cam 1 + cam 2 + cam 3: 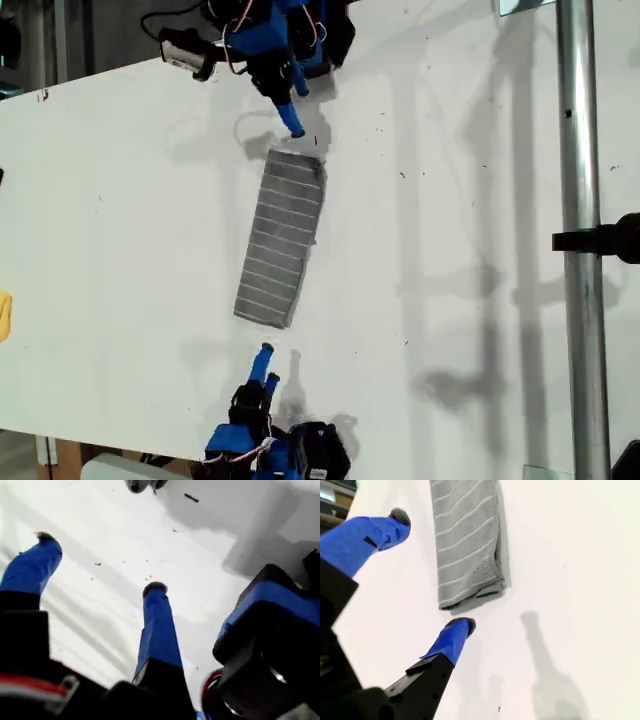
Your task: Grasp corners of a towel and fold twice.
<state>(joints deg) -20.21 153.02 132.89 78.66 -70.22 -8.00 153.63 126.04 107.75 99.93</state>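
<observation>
The towel, soft, striped, folded narrow; both grippers' fingers spread, empty.

Towel's far end in view

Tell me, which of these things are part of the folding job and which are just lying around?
For the job: the towel, folded into a strip; my first end effector; my second end effector; both open.
Just lying about: the metal pole; a yellow object at the exterior view's left edge.
</observation>
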